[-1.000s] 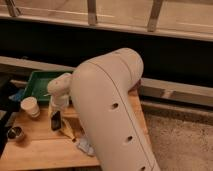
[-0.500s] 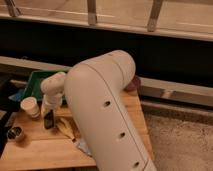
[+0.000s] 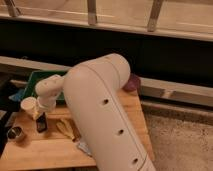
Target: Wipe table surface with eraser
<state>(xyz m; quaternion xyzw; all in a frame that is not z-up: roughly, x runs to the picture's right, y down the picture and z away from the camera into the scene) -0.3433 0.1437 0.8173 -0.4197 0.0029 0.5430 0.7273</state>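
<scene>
Table: light tan butcher-block wooden table [image 3: 45, 150]; its near edge runs along the bottom of the view.
Cloth: crumpled blue-grey cloth [image 3: 83, 147] near the front edge, partly hidden by the arm.
Small cup: small dark metallic cup [image 3: 16, 133], upright at the table's left side.
Yellow object: pale yellow elongated object [image 3: 65, 129], lying flat between the eraser and the arm.
Eraser: flat dark grey-black rectangular eraser [image 3: 42, 125], standing on end over the left part of the table; whether its lower end touches the wood cannot be told.
Gripper: cream-white two-finger gripper [image 3: 41, 116], pointing down directly above the eraser; jaws clamped on the eraser's upper end.
White cup: white paper cup [image 3: 28, 105], upright, just left of the gripper.
Arm: large cream-white robot arm [image 3: 107, 110], covering the table's middle and right.
Tray: green plastic tray [image 3: 31, 79], at the far left, behind the wrist.
Purple object: rounded dark purple object [image 3: 132, 83], at the far right corner.
</scene>
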